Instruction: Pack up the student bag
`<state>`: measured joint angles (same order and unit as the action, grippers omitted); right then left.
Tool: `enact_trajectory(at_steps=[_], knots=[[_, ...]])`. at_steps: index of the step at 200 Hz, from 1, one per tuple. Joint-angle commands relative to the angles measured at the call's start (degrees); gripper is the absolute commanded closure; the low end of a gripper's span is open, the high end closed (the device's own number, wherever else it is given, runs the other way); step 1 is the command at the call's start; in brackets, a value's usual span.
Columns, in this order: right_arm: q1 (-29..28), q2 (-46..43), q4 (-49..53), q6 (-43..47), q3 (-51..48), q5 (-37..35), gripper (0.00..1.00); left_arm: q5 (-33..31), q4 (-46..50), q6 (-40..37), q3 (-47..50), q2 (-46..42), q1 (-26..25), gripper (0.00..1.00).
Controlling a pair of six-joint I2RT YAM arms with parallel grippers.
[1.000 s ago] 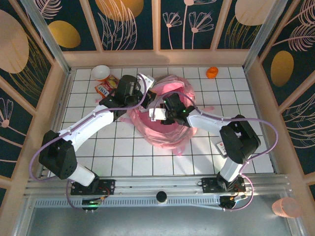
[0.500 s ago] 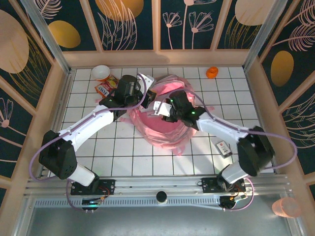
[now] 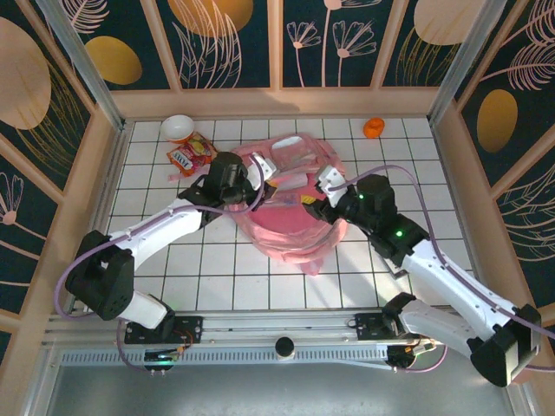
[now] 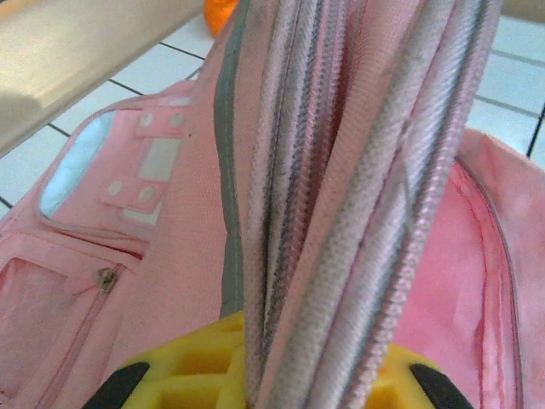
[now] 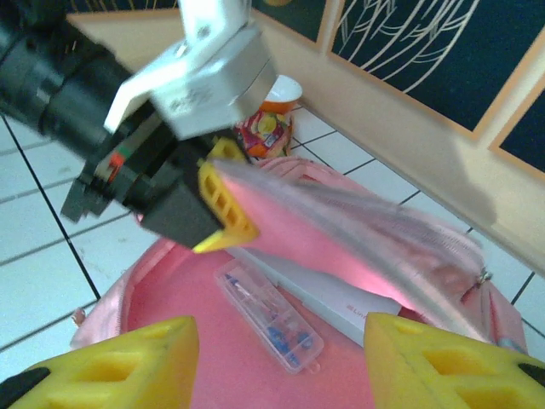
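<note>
White tiled tabletop [image 3: 217,277] under student bag [image 3: 290,230], floral walls [image 3: 234,43]

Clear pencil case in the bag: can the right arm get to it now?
Probably yes. The left gripper holds the flap of the student bag lifted, so the opening is exposed, and the right gripper hangs open facing the clear pencil case with nothing between them.

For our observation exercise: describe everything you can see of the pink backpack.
The student bag is a soft pink fabric backpack with zipped front pockets, lying flat on the white tiled table. Its main compartment is open: the left gripper pinches its flap and holds it up. Inside lie a clear pencil case and a white box.
</note>
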<state>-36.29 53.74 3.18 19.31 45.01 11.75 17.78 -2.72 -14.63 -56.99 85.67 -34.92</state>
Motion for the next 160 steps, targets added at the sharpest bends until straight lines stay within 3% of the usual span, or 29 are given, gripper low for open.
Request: enact_trajectory(at_steps=[1,29,80,96,130,160], knots=[[1.6,-2.0,-2.4,-5.8,-1.3,2.7,0.47,1.4,1.8,-11.2,0.9,2.0,-2.8,0.93],[3.4,-2.6,-3.0,-7.1,-1.7,4.1,0.47,-2.7,10.9,-19.5,-0.5,9.5,-7.8,0.93],[4.3,-2.5,-3.3,-7.4,-2.4,4.7,0.47,-4.1,13.6,-20.5,-0.4,16.0,-9.4,0.84],[4.5,-2.3,-3.3,-7.5,-2.5,4.9,0.47,-4.3,13.4,-20.0,-0.6,15.5,-9.4,0.73],[4.6,-1.4,-2.8,-7.2,-1.6,5.1,0.47,-3.1,8.2,-15.2,-0.4,9.4,-9.4,0.35],[4.6,0.5,1.1,-5.0,1.3,5.3,0.47,-1.2,1.3,-9.5,0.9,1.8,-8.3,0.19]])
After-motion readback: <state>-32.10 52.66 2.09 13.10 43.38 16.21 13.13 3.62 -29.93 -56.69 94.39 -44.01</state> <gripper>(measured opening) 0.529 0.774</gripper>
